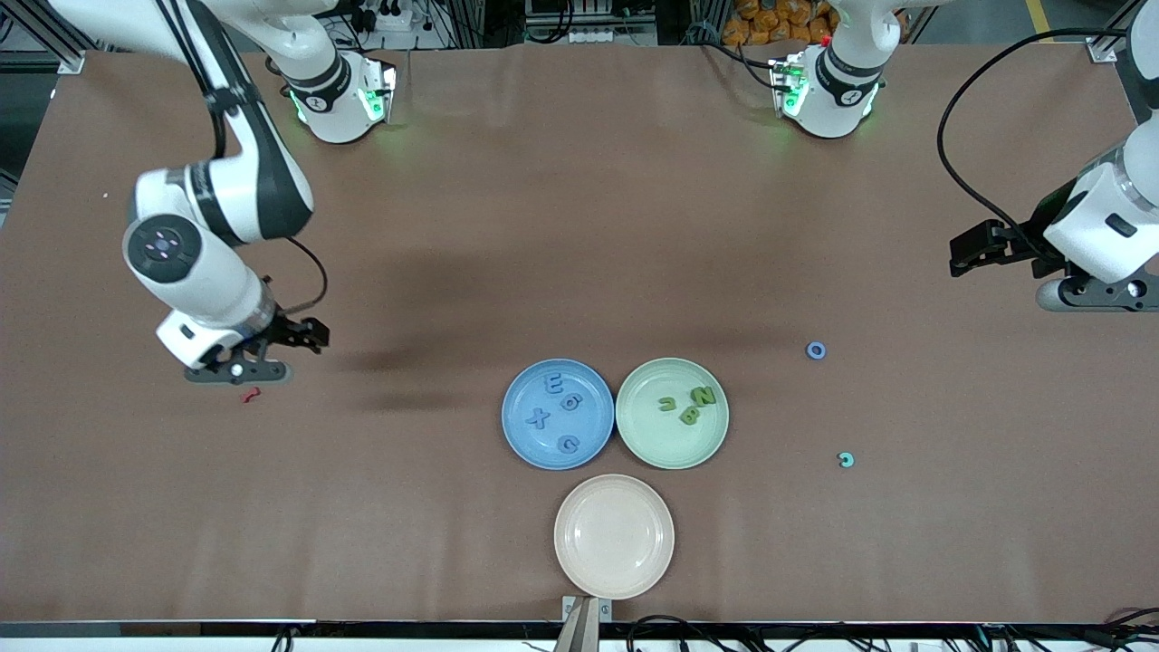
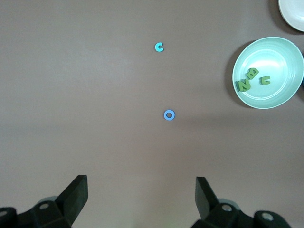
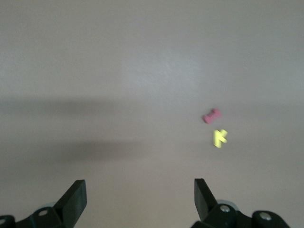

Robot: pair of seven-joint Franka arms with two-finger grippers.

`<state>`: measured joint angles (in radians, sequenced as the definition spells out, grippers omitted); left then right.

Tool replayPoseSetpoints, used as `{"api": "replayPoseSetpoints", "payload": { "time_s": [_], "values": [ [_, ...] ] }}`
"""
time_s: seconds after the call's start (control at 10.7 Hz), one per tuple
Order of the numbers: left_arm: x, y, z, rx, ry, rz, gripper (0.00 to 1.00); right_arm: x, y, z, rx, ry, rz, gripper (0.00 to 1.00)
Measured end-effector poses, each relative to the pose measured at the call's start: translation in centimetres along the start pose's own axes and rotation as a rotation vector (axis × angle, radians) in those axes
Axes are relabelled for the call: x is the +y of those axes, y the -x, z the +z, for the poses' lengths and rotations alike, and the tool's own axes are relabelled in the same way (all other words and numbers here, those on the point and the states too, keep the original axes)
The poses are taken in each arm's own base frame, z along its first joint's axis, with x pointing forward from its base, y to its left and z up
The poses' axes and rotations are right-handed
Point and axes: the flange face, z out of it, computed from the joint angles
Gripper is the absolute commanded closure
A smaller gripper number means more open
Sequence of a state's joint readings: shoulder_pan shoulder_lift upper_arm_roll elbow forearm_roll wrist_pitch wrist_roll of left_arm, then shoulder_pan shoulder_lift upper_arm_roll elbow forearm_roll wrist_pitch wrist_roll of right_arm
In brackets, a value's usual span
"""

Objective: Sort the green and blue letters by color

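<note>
Blue ring letter (image 1: 816,350) lies loose on the table; both arms' jaws gape wide, empty.

Letters (image 1: 557,412) lie in two touching plates (image 1: 518,426) — four outside.

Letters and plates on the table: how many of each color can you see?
Blue letters: 5
Green letters: 3
Teal letter: 1
Red piece: 1
Yellow letter: 1
Blue plate: 1
Green plate: 1
Cream plate: 1
Total: 14
</note>
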<state>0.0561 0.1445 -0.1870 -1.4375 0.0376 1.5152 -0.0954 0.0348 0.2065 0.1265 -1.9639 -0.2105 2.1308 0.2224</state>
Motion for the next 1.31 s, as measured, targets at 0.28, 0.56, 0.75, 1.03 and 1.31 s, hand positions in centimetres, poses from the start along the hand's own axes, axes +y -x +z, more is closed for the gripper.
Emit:
{"api": "replayPoseSetpoints", "payload": {
  "time_s": [0.28,0.56,0.75,1.03,1.31],
  "values": [
    [0.0,0.0,0.0,0.001,0.000,0.000,0.00,3.4,2.1,-7.5,0.008,0.011,-0.018,0.00],
    [0.0,0.0,0.0,0.002,0.000,0.000,0.00,4.6,2.1,-14.5,0.009,-0.069,0.006,0.00],
    [0.0,0.0,0.0,0.002,0.000,0.000,0.00,5.0,2.0,-19.2,0.033,-0.077,0.009,0.00],
    [0.0,0.0,0.0,0.002,0.000,0.000,0.00,5.7,2.8,-24.0,0.024,-0.079,0.013,0.00],
    [0.0,0.0,0.0,0.002,0.000,0.000,0.00,7.8,3.9,-27.3,0.008,-0.180,0.028,0.00]
  ]
}}
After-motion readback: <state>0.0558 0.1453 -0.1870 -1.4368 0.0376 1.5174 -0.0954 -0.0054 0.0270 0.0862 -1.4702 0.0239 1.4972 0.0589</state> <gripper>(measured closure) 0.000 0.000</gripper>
